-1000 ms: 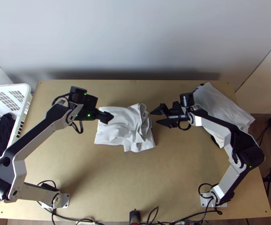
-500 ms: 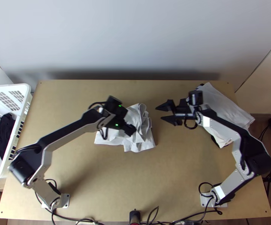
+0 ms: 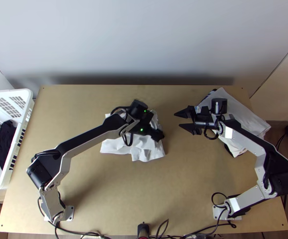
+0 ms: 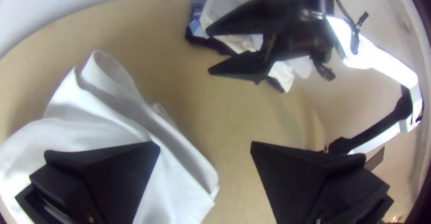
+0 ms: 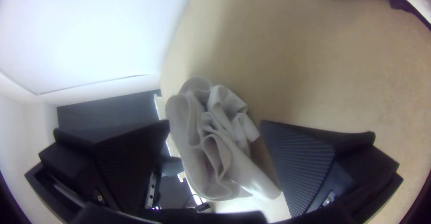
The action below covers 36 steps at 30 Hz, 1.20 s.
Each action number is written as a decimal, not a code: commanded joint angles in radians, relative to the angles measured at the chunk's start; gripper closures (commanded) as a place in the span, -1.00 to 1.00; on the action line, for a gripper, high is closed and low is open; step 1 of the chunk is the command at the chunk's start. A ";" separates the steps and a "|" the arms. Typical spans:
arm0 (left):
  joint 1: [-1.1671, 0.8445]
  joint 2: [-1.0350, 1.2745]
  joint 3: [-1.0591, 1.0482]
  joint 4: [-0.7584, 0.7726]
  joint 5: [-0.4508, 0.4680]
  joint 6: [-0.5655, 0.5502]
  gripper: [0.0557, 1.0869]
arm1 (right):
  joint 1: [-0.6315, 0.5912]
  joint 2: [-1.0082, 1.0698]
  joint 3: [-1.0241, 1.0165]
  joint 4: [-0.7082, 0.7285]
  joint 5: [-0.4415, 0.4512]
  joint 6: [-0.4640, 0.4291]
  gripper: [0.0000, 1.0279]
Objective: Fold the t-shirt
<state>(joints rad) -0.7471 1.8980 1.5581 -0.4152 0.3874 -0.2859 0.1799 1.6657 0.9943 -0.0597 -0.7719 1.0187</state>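
From the top view I see the one white T-shirt (image 3: 144, 153) bunched mid-table (image 3: 104, 207), partly blocked by my left gripper (image 3: 158, 134); the left wrist view gives me its two fingers apart, one over the shirt, plus blue patterned cloth (image 4: 196, 10) in the pile. The right wrist view shows me the shirt's ruffled layers between my right gripper's (image 3: 178, 120) two spread fingers, which sit just beside the shirt. That arm overhangs the white cloth (image 3: 239, 107) on the one pile, and I count one white laundry basket (image 3: 0, 186) holding one black cloth (image 3: 2, 141).
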 commanded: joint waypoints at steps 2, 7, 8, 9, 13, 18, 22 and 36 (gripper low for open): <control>0.074 -0.013 0.054 0.055 0.188 -0.194 -0.90 | 0.007 -0.003 -0.002 0.004 0.000 0.021 -0.81; 0.150 -0.045 0.030 0.044 0.203 -0.203 -0.90 | 0.024 0.003 0.003 0.004 0.000 0.023 -0.81; 0.161 -0.054 0.019 0.042 0.205 -0.196 -0.90 | 0.030 0.003 0.003 0.003 0.000 0.023 -0.81; 0.172 -0.068 0.005 0.039 0.205 -0.182 -0.90 | 0.035 0.003 0.003 0.003 0.000 0.023 -0.81; 0.198 -0.126 -0.050 0.030 0.205 -0.147 -0.90 | 0.066 0.011 -0.003 0.004 0.000 0.023 -0.81; 0.229 -0.172 -0.101 0.006 0.209 -0.130 -0.90 | 0.107 0.049 -0.033 0.011 -0.006 0.018 -0.81; 0.233 -0.192 -0.125 0.004 0.212 -0.128 -0.90 | 0.135 0.060 -0.045 0.031 -0.006 0.020 -0.81; 0.302 -0.174 -0.355 -0.002 -0.010 0.206 -0.90 | 0.145 0.118 -0.056 0.100 -0.040 0.031 -0.81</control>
<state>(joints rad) -0.4843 1.7233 1.3262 -0.4160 0.5022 -0.2283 0.3202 1.7313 0.9440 0.0078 -0.7879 1.0466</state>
